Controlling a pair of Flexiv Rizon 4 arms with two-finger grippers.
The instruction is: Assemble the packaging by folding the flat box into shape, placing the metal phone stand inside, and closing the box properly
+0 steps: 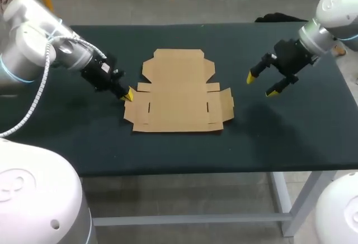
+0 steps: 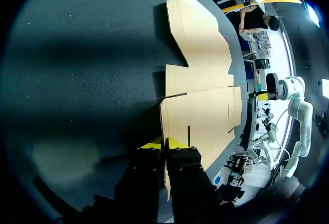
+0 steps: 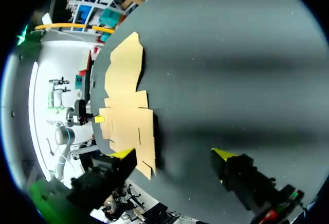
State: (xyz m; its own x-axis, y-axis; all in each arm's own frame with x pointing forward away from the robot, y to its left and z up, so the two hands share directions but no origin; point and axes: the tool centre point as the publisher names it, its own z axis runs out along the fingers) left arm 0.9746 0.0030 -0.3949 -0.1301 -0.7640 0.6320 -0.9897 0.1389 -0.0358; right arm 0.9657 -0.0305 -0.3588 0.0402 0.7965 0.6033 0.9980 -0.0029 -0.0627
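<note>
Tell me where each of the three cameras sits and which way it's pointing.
Head view: fixed above and behind the robot, looking down on the table and flat box; it shows the left claw at the box's left edge and the right claw off to its right.
Left wrist view: on the left wrist, facing along the left claw across the box.
Right wrist view: on the right wrist, facing past the open right claw toward the box.
Shared: all three show the box.
</note>
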